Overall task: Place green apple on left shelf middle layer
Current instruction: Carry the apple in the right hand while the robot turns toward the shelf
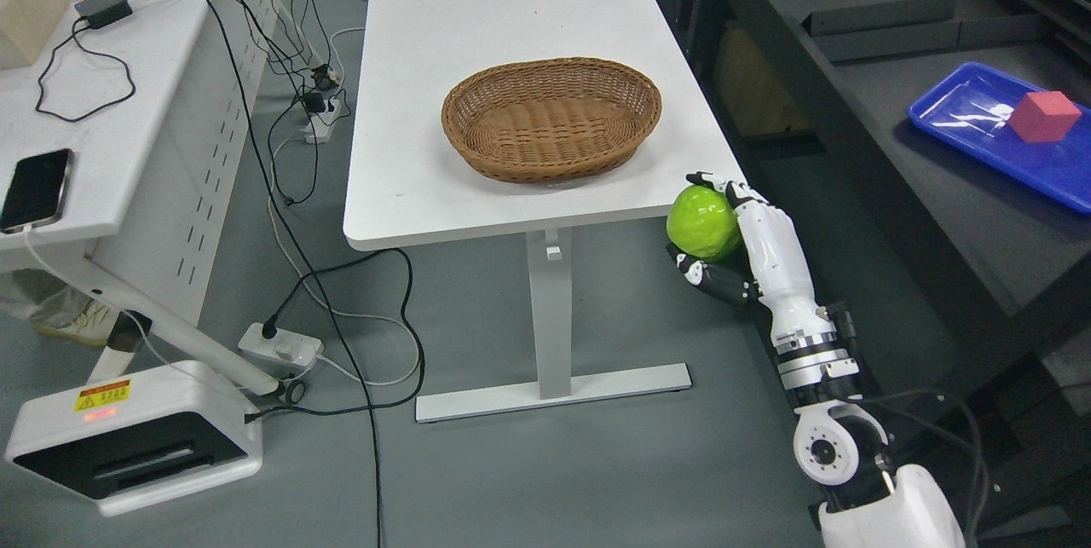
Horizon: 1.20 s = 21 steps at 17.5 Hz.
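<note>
While curled round the glossy round green apple [702, 222], right robot hand [740, 234], beside oval wicker basket [551, 117].

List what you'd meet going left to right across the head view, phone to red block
Phone → power strip on the floor → wicker basket → green apple held in the right hand → blue tray → red block.

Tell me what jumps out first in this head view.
The bright green apple stands out, gripped in the right hand just off the white table's near right corner. Next comes the empty wicker basket on that table, then the red cube on a blue tray far right.
</note>
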Motion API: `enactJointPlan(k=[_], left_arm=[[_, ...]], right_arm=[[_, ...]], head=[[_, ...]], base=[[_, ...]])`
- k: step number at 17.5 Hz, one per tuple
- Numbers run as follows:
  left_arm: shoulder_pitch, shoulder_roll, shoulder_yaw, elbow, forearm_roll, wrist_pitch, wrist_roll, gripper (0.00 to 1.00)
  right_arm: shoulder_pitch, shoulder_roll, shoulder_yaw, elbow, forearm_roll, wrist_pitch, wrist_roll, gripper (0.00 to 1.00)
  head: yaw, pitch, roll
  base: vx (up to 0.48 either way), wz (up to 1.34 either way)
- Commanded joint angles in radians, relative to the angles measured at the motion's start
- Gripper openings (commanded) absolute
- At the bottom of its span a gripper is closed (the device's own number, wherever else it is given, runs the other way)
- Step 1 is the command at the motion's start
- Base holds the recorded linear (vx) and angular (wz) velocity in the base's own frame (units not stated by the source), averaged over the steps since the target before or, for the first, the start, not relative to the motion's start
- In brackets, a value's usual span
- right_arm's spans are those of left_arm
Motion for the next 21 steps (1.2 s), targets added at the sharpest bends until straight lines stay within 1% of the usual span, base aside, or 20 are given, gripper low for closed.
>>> enactJointPlan(k=[1,12,16,21], left_arm=[[0.000,0.017,0.000,0.000,0.000,0.001,0.000,1.00],[0.000,0.017,0.000,0.000,0.000,0.001,0.000,1.00],[0.000,0.017,0.000,0.000,0.000,0.001,0.000,1.00],[0.000,0.017,0.000,0.000,0.000,0.001,0.000,1.00]], right_arm=[[0.021,0.023,-0.006,-0.006,0.001,-0.002,-0.002,0.01],[0.027,0.032,-0.004,-0.006,0.001,-0.002,-0.002,0.01],[0.027,0.035,-0.006,-0.006,0.001,-0.002,-0.007,0.02],[0.035,0.033,-0.004,-0.006,0.000,-0.002,-0.014,0.02]], head=[[0.0000,0.000,0.000],[0.0000,0.000,0.000],[0.0000,0.000,0.000],[0.0000,0.000,0.000]], base=[[-0.310,0.07],[-0.319,0.00],[-0.209,-0.39],[-0.089,-0.67]])
